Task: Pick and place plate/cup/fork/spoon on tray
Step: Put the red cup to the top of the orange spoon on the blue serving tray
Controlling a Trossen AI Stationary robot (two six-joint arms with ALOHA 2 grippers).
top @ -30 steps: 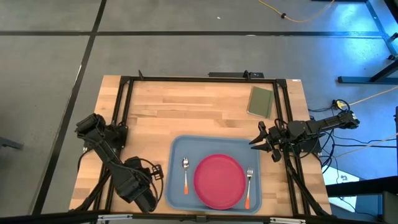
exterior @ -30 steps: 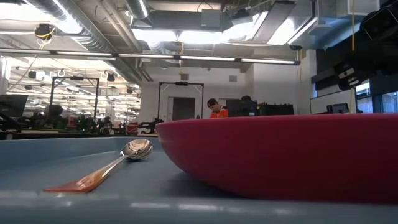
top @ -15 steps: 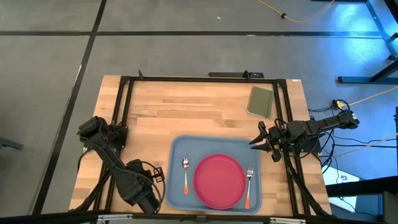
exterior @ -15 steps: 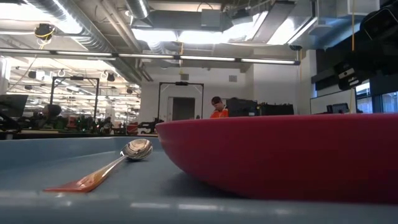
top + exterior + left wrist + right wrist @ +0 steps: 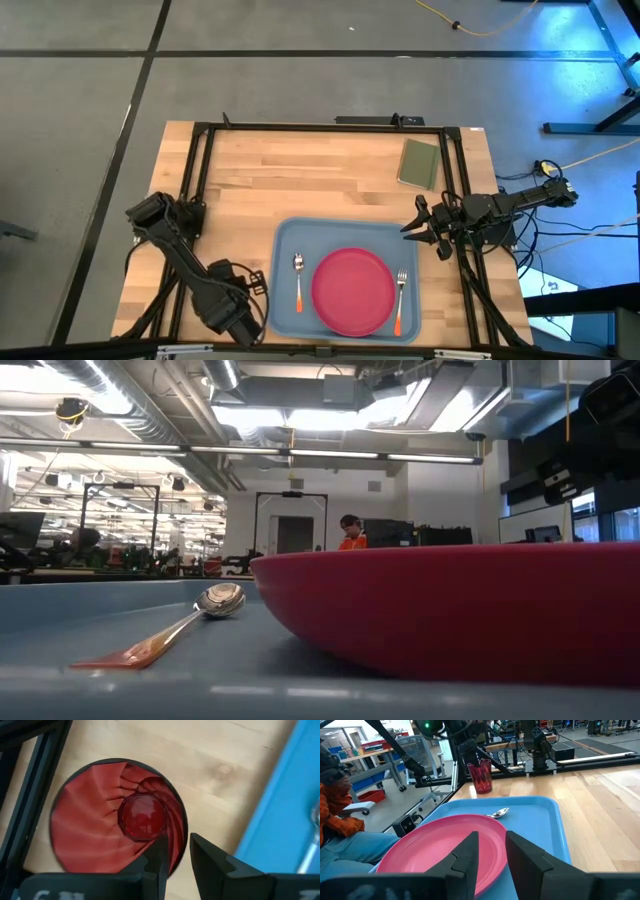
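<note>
The pink-red plate (image 5: 352, 291) lies in the middle of the light blue tray (image 5: 285, 240). The spoon (image 5: 298, 280) lies on the tray left of the plate and the fork (image 5: 400, 300) lies on it to the right. The dark red cup (image 5: 117, 820) is on the wood left of the tray. In the high view it is hidden under my left gripper (image 5: 235, 318), which is open a little. The cup also shows in the right wrist view (image 5: 481, 776). My right gripper (image 5: 420, 232) waits off the tray's far right corner, open a little and empty. My left gripper is coming down to the cup's rim (image 5: 181, 840) on the side toward the tray, not yet holding it. The fingers point down from above. The cup is upright, mouth up.
A green pad (image 5: 419, 164) lies at the table's far right. Black frame rails (image 5: 200, 180) run along the table's left, far and right sides, one close beside the cup (image 5: 30, 795). Bare wood lies beyond the tray. A person in orange (image 5: 350, 532) is in the room behind.
My left arm has shifted a little toward the table's near edge, its gripper staying just left of the tray. The things on the tray and my right arm have kept still.
</note>
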